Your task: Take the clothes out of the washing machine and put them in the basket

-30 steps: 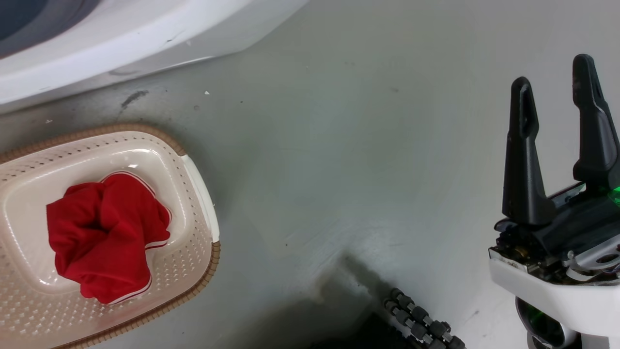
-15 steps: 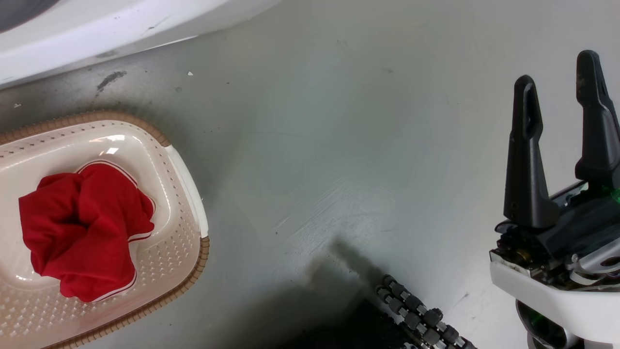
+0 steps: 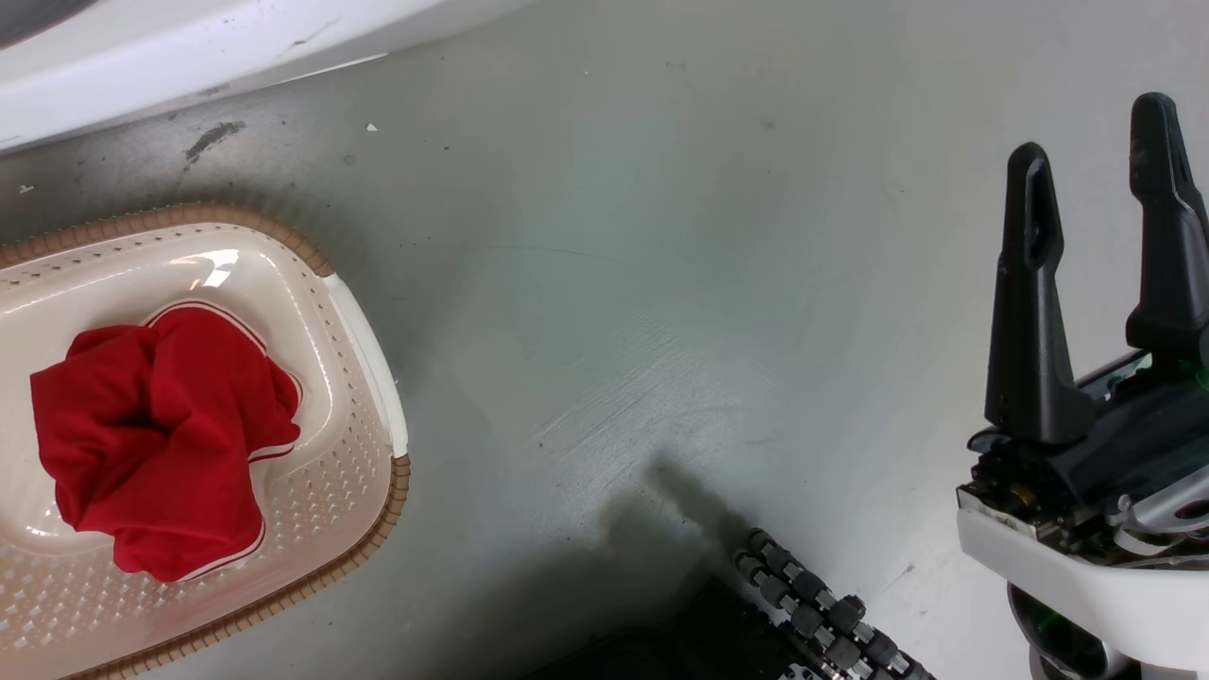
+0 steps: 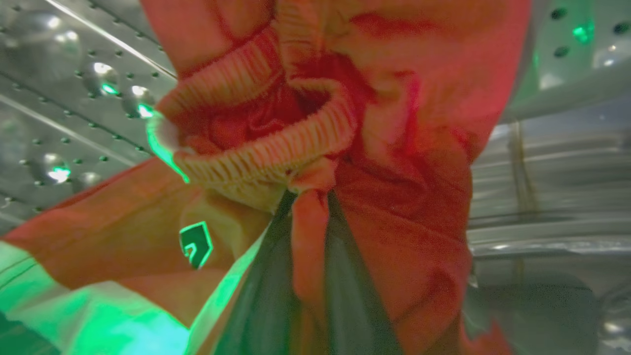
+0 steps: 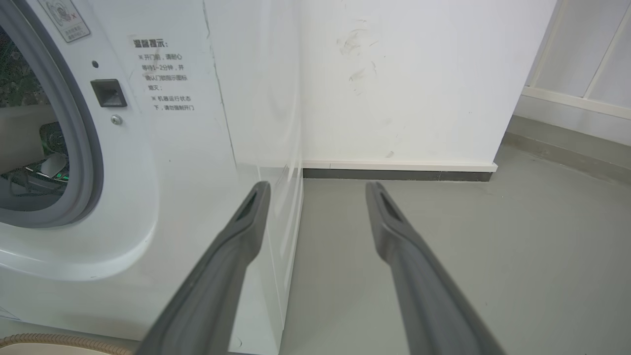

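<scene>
Clothes (image 3: 156, 439): I log one crumpled red bundle with thin white stripe trim. It lies inside the basket (image 3: 373, 515) at the left of my head view, resting on the basket's bottom.

Basket: cream perforated plastic with a brown woven-look rim. It stands on the grey floor (image 3: 661, 283) and is cut off by the left edge of the frame.

Red garment (image 4: 409, 207): a second piece with a ribbed band, seen close up in the centre of my left wrist view. A green light tints it at the lower left. The perforated steel drum (image 4: 74, 98) shows behind it, at the upper left and along the right side.

Left claw (image 4: 309, 207): I read the two fingers as drawn close together, with a fold of the red garment pinched between them.

Washing machine (image 3: 142, 57): white, crossing the upper left corner of my head view. In my right wrist view it takes up the left half, with the grey-rimmed porthole (image 5: 84, 148) at the left edge and a printed notice (image 5: 165, 74) to the right of it.

Right claw (image 3: 1091, 132): at the right edge of my head view, fingers spread apart and empty, above bare floor and well apart from the basket. In its own view the fingers point toward the machine's corner and a white wall (image 5: 394, 74).

Black ribbed cable (image 3: 812, 614): at the bottom edge of my head view, right of centre.
</scene>
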